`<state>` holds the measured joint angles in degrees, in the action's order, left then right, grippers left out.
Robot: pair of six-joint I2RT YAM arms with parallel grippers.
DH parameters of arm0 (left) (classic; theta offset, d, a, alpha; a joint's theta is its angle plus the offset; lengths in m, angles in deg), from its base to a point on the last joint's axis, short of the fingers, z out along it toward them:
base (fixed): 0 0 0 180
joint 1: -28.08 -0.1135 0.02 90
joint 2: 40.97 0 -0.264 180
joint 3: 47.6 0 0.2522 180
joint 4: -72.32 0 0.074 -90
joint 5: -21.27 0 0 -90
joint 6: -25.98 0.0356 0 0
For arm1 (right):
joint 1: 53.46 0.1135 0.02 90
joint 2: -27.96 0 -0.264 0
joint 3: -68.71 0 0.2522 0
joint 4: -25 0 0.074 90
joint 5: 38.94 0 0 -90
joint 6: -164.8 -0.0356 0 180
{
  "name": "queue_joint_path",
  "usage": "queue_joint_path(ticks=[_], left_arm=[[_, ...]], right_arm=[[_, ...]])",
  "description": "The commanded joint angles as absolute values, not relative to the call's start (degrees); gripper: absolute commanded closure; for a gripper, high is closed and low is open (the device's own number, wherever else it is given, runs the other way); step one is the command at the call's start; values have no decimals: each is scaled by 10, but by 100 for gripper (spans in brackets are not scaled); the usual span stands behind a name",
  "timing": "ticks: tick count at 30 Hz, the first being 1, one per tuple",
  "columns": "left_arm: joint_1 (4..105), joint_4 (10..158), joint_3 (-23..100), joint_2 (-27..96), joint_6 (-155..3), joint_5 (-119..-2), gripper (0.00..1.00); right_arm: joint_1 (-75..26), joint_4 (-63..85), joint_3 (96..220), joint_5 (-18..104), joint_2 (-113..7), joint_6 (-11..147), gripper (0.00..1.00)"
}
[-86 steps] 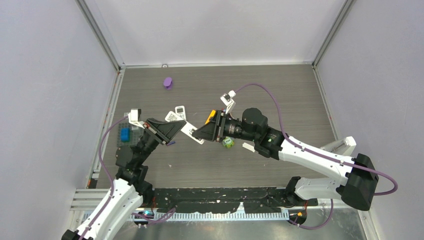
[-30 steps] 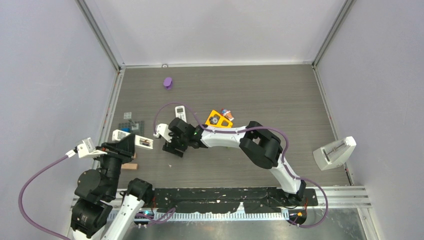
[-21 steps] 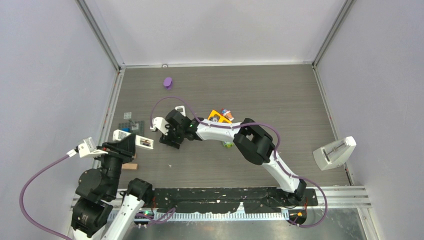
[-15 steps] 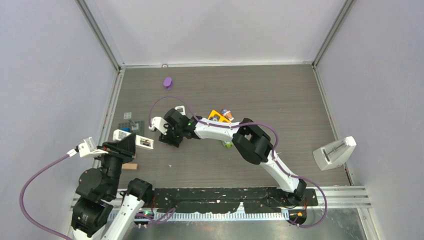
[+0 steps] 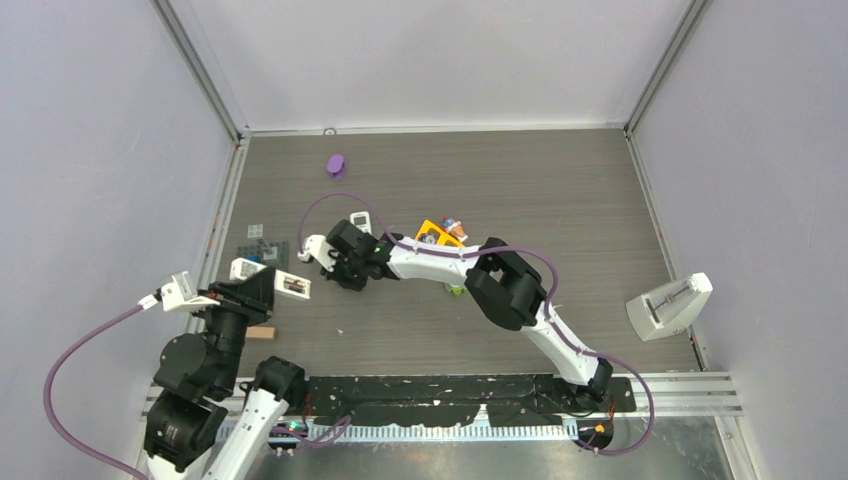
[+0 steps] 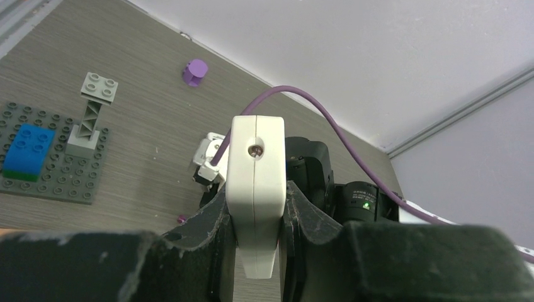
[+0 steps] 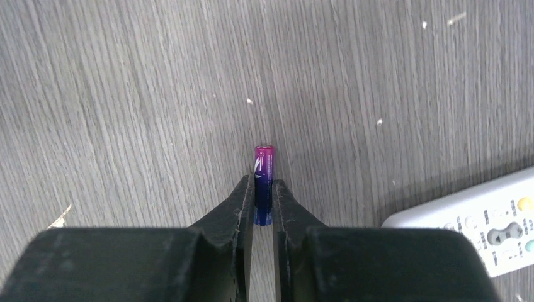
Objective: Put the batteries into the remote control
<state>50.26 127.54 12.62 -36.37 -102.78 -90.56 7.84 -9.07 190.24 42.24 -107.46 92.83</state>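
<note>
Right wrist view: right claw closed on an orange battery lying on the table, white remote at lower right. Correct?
Not quite: the battery is purple, not orange. The right wrist view shows this, with the right claw closed on it as it lies on the table, and the white remote at lower right.

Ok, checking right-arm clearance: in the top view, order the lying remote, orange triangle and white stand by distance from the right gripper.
1. Lying remote, just beyond the right gripper.
2. Orange triangle, farther right.
3. White stand, far right edge.
</note>
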Motion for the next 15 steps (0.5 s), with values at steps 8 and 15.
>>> queue_joint_path(ticks=[8,15], left_arm=[[503,1154,93,-323,-992,-695,100],[504,1030,67,-242,-1041,-509,100]], right_arm=[[-17,-6,1686,409,-816,741,93],[-48,38,1548,460,-632,662,93]])
